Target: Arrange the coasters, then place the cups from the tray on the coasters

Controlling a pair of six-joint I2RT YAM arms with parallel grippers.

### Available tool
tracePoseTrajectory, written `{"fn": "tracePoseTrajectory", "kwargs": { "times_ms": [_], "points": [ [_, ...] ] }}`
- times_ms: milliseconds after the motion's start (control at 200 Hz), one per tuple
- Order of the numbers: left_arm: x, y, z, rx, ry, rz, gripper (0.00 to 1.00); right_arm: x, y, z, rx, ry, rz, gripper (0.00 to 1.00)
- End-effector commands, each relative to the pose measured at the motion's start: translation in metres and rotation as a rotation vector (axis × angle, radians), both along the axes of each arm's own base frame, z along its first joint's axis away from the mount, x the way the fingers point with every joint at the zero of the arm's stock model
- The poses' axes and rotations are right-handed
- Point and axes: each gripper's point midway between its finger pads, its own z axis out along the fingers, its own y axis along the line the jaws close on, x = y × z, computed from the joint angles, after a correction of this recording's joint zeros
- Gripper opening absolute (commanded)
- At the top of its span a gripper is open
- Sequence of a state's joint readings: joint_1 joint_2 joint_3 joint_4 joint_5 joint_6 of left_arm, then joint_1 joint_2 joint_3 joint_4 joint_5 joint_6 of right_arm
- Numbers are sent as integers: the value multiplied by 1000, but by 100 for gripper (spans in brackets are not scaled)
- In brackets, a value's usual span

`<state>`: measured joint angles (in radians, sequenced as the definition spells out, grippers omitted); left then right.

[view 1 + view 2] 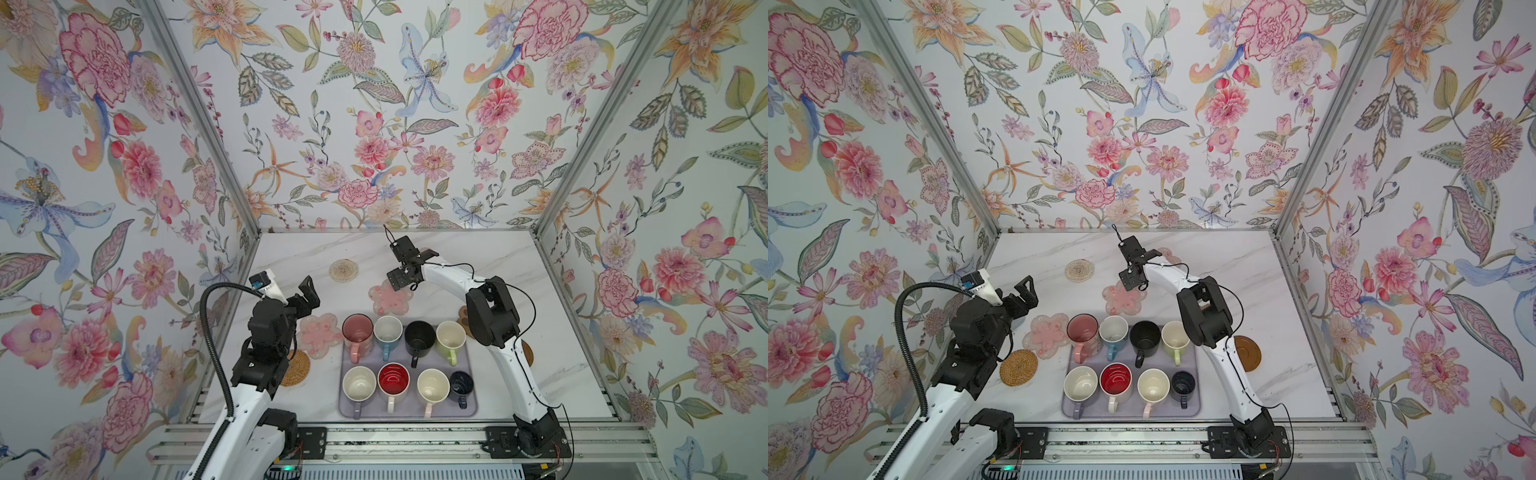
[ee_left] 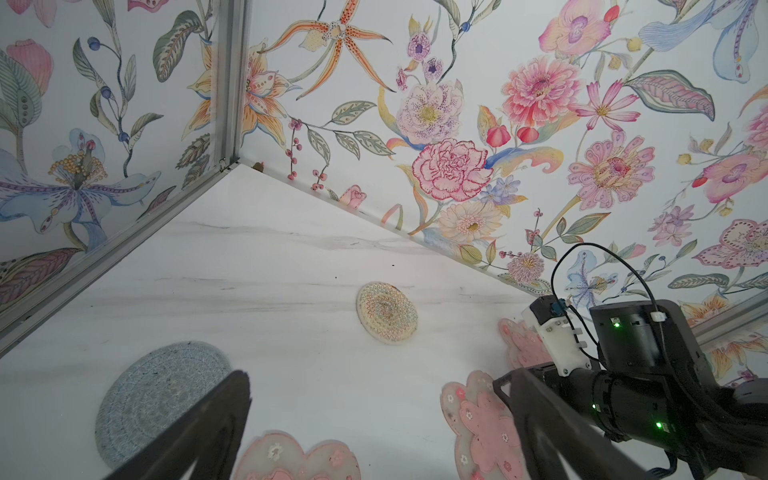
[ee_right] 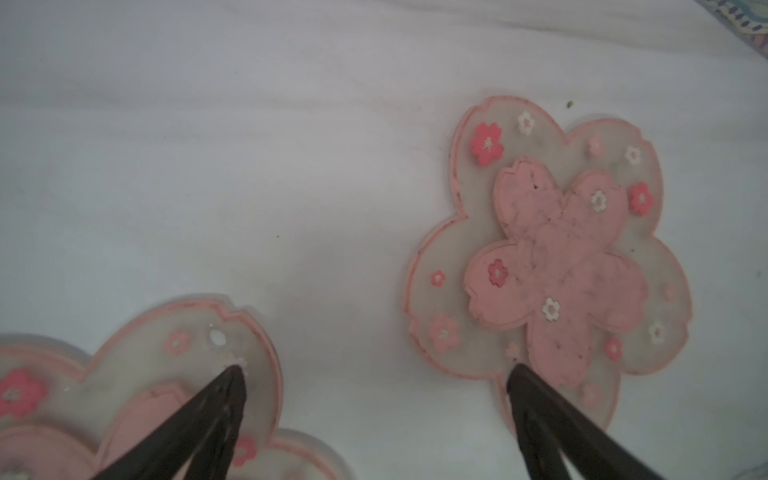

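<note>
Right wrist view shows us the right gripper (image 3: 376, 370) with its fingers spread wide and empty, tips low over the bare bench (image 3: 208, 166) between one pink flower coaster (image 3: 552, 257) and a second flower coaster (image 3: 166, 395). We cannot tell whether either tip touches a mat. Both top views put one of that pair just beyond the far edge of the tray (image 1: 409, 413) and the other much farther back. A third flower coaster (image 1: 318, 334) lies just beside the tray's far corner on the left arm's side, and the rattan coaster (image 1: 296, 368) sits near that same side, partly under the arm. The beaded coaster (image 1: 343, 270) lies well beyond the tray's far edge, and the wooden disc (image 1: 1248, 353) is beside the tray on the right arm's side. A brown shape (image 1: 462, 314) there is mostly hidden by the arm. The grey knitted coaster (image 2: 162, 399) shows only in the left wrist view, where the left gripper (image 2: 372, 378) hovers above the bench with its fingers wide apart and holding nothing. All eight cups stand upright on the tray in two rows, from the pink cup (image 1: 357, 328) to the small navy cup (image 1: 461, 384). We judge the task barely begun: the coasters look scattered rather than arranged, no cup sits on one, and every placement remains.
</note>
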<state>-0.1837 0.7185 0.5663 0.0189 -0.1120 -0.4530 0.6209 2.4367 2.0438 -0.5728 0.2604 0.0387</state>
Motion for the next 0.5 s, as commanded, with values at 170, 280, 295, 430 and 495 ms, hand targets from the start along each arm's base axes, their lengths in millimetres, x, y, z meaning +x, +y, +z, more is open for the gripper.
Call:
{"fn": "tracePoseTrajectory", "kwargs": {
  "times_ms": [170,280,295,430,495],
  "points": [
    [-2,5,3,14,0,20,99,11,3,-25,-39,-3,-30,99],
    [-2,5,3,17,-1,22,99,15,7,-30,-36,-3,-39,99],
    [-2,5,3,17,-1,23,99,16,7,-30,-34,-1,-41,99],
    [0,5,2,18,1,22,99,24,12,-33,-21,-8,-55,99],
    [0,5,2,20,4,21,99,28,15,-34,-9,-15,-60,99]
  ]
}}
